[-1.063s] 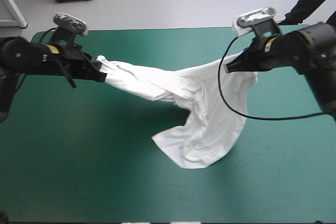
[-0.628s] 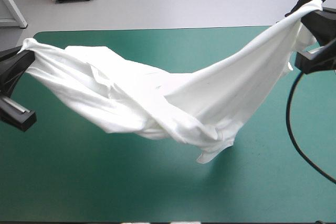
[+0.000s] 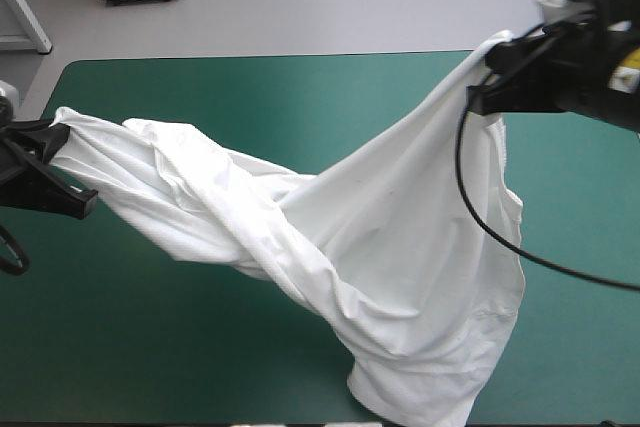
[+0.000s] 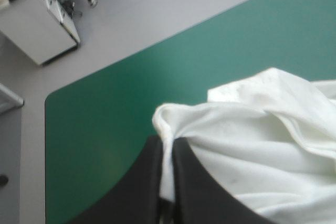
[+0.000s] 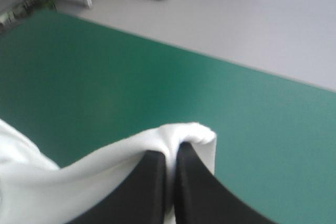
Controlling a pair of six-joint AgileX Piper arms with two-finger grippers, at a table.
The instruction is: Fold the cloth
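Right now we are holding the T-shirt (image 3: 340, 247) up between both arms, and it is stretching across the table's teal-green cover (image 3: 200, 347). Our left gripper (image 3: 60, 135) is raised at about 9 o'clock above the table in the high view, right at the left edge. Its black fingers are pressing almost together on a bunched fold of white fabric. In the left wrist view the cloth is spilling out ahead of the fingertips and off to one side of them.

Our right gripper (image 3: 488, 72) is hanging raised at about 2 o'clock. It too is all but closed, on a rounded corner of the shirt that is curling over its fingertips in the right wrist view.

From the left grip the fabric is running as a twisted, rope-like band toward the table's middle. From the right grip it is falling in a broad sheet toward 5 o'clock, with its lower hem reaching the table's near edge. We cannot tell whether the low part is touching the cover.
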